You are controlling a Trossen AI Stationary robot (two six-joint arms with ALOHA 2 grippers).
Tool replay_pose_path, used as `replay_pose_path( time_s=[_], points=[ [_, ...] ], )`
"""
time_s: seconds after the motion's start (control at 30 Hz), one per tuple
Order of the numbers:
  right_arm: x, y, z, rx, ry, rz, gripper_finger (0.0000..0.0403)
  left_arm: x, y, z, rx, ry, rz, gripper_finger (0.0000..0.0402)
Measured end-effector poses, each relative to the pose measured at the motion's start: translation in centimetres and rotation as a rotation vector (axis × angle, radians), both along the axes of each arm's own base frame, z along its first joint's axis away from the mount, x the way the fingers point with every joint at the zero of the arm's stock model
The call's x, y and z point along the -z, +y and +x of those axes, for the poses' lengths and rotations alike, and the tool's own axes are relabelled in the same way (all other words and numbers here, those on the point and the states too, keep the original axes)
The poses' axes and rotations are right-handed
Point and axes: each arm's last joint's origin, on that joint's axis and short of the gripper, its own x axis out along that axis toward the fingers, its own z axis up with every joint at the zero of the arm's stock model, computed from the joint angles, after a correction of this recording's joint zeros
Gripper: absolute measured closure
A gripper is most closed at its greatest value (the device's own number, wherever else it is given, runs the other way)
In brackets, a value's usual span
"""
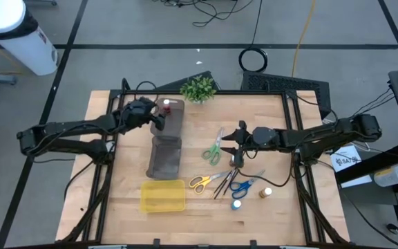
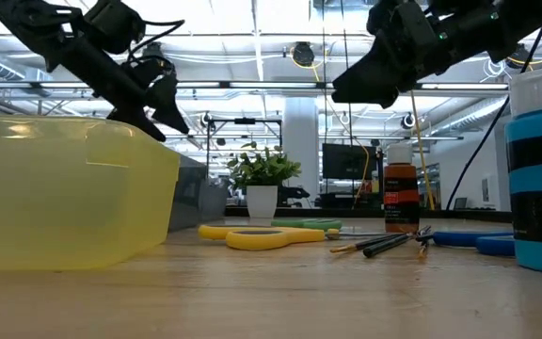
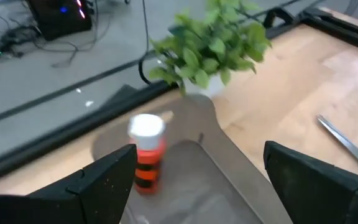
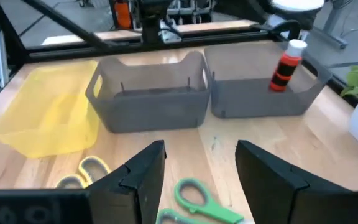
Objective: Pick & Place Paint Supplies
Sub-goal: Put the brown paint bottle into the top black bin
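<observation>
My left gripper hovers open over the far compartment of the long grey organiser. A red paint bottle with a white cap stands upright in that compartment, just beyond the fingers and untouched. My right gripper is open above the green-handled scissors, which lie flat on the table. Nearer the front edge lie yellow scissors, thin dark brushes and blue scissors. An orange bottle and a blue bottle stand there.
A yellow rectangular tray sits near the front edge, just in front of the organiser. A small potted plant stands at the far edge. Bare wood lies on the table's right side and to the left of the organiser.
</observation>
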Motion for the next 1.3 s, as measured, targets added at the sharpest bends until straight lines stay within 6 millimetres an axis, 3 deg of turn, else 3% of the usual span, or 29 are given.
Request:
replay_pose_path(
  time_s=[0.17,0.3,0.43,0.57,0.77,0.9,1.03,1.3],
  points=[
    [-0.1,0.0,-0.4,-0.013,0.019,-0.039,0.0221,0.3,-1.2,0.3,0.054,0.033,-0.023,0.0042],
    [-0.5,-0.2,-2.5,0.007,0.122,-0.095,0.0218,0.3,-2.0,0.7,0.095,0.031,-0.021,0.004],
    [-0.5,-0.3,-5.0,0.127,0.231,0.025,0.0218,0.2,-2.4,0.9,0.121,0.022,-0.011,0.0043],
    [2.4,0.6,-7.1,0.147,0.314,0.15,0.0218,0.1,-2.5,1.0,0.127,0.011,-0.005,0.0045],
    [7.8,1.6,-8.8,0.079,0.296,0.155,0.0218,0.1,-2.5,1.0,0.111,-0.01,-0.028,0.0037],
    [10.0,2.0,-9.1,-0.013,0.161,0.157,0.0218,0.1,-2.5,1.0,0.11,-0.013,-0.03,0.0036],
    [11.3,2.1,-8.9,-0.044,0.183,0.16,0.0218,0.1,-2.5,1.0,0.101,-0.026,-0.042,0.0036],
    [12.1,2.8,-5.7,-0.096,0.197,0.101,0.0218,0.0,-2.5,1.1,0.1,-0.035,-0.04,0.0036]
  ],
)
